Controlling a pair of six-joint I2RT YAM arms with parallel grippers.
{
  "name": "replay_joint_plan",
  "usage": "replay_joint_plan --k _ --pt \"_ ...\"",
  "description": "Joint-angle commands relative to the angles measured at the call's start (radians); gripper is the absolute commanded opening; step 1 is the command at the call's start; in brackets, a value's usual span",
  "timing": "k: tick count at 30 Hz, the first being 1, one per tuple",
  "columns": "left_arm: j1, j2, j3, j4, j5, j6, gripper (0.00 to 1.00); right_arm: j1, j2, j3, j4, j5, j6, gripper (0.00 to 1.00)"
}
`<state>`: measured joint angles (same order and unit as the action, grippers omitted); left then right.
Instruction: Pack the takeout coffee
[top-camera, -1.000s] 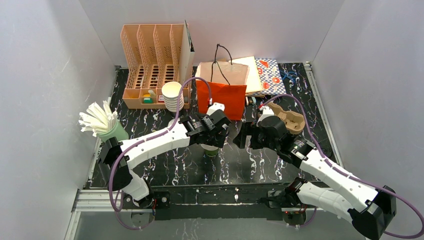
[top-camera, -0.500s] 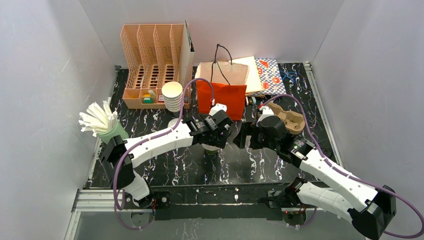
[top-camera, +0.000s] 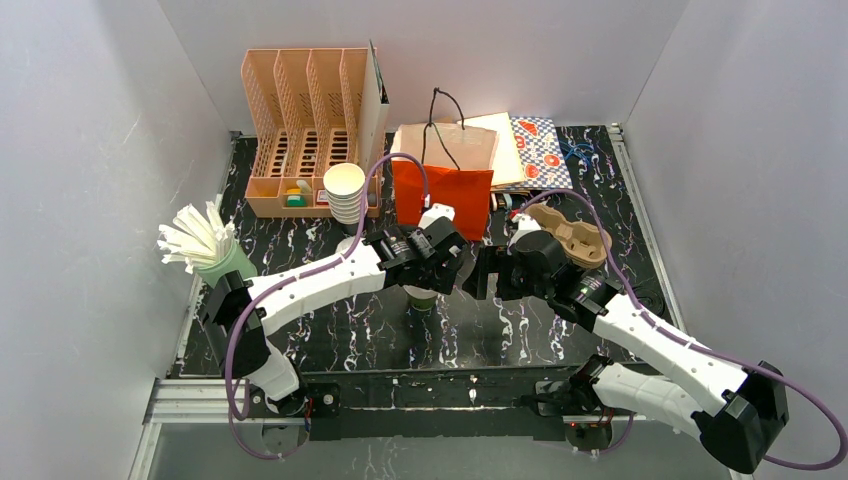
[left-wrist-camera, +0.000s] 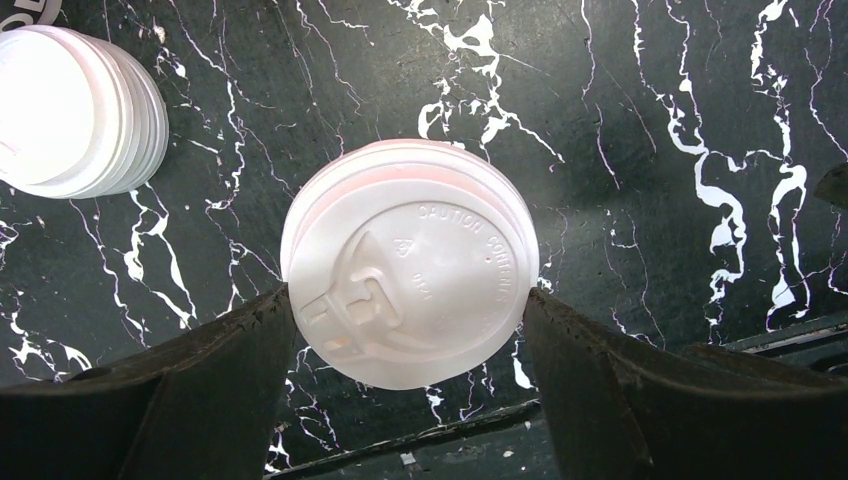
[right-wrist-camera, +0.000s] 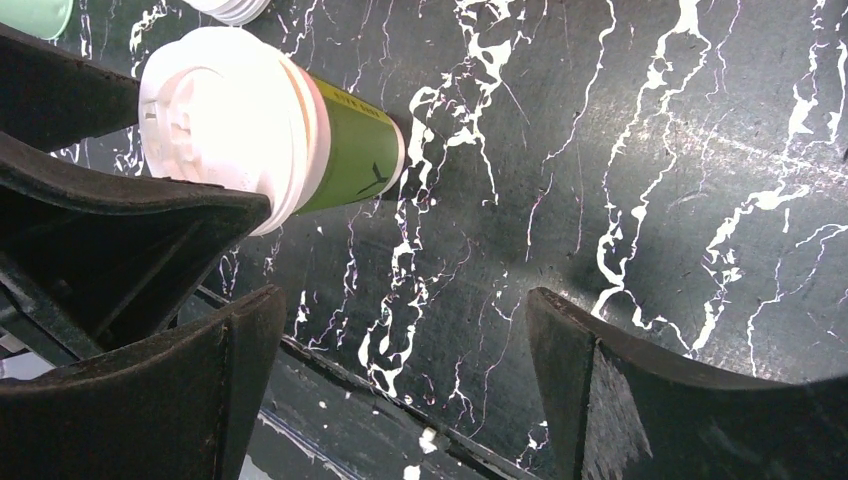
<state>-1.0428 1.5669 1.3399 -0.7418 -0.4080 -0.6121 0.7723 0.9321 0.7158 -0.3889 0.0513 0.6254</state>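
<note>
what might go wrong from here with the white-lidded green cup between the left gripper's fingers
1. The left gripper flanks the round white plastic lid, not the wall of the small green disposable cup. A lift from that height may pop the lid off or let the cup slip.
2. The open right gripper hangs close beside that cup. It might knock the cup over or clash with the left gripper.

1 lidded green cup (left-wrist-camera: 410, 290), 1 white-cup stack (top-camera: 344, 192), 1 lid stack (left-wrist-camera: 75, 110), 1 red bag (top-camera: 445, 205), 1 organizer (top-camera: 300, 120), 1 cardboard carrier (top-camera: 580, 238).
</note>
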Motion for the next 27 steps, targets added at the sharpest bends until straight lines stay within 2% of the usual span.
replay_joint_plan --k 1,13,19,27 --pt "-0.002 -0.027 0.029 -0.038 -0.029 0.006 0.79 -0.003 -0.005 0.013 0.040 -0.012 -0.001 0.98" --pt "-0.001 0.008 0.047 -0.078 -0.063 0.009 0.79 -0.004 -0.004 0.014 0.041 -0.013 -0.001 0.98" --pt "-0.001 0.010 0.044 -0.076 -0.054 0.013 0.83 -0.004 0.002 0.012 0.045 -0.018 -0.001 0.98" --pt "0.006 0.032 0.055 -0.059 -0.030 0.026 0.83 -0.004 -0.002 0.013 0.040 -0.016 -0.001 0.98"
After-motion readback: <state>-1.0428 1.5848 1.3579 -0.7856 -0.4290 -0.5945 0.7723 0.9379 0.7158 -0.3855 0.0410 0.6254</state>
